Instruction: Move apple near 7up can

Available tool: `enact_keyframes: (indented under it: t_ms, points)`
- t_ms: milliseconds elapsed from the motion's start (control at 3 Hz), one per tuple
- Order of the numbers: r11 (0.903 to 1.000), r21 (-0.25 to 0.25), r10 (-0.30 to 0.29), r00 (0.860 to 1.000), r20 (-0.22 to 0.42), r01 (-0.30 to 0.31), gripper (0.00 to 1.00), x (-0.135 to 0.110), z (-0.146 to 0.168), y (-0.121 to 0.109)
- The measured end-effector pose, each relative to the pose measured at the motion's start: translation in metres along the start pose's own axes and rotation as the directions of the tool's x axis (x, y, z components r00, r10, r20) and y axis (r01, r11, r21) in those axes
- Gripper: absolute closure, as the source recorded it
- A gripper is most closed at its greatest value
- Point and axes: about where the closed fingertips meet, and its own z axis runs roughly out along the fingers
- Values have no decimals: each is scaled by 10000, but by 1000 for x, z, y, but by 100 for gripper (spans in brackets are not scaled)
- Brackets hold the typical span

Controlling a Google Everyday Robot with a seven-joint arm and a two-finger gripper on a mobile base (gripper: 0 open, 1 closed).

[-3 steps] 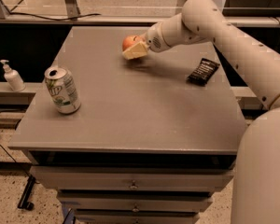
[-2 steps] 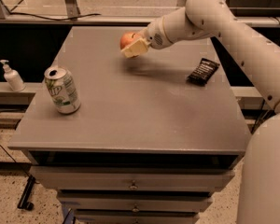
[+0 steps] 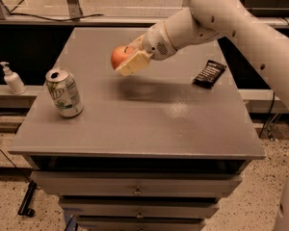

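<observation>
Grey table top is filling the middle of the frame. Over its upper centre the gripper is hanging clear of the surface, its fingers clamping the apple. The 7up can is standing upright at centre left, well apart from the apple, green logo showing. A black packet is lying at right, its print unreadable.

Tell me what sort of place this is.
Probably a lab or workshop: a grey drawer cabinet used as a worktop, a speckled floor, and a pump bottle on a side ledge. The pincer holds the apple above the cabinet.
</observation>
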Motion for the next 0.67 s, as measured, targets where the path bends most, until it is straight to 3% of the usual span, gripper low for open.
enact_keyframes:
  t_ms: [333, 667]
  points:
    - [10000, 4, 62, 10000, 69, -62, 100, 0, 3, -10]
    - [9977, -669, 99, 9999, 14, -98, 100, 1, 24, 3]
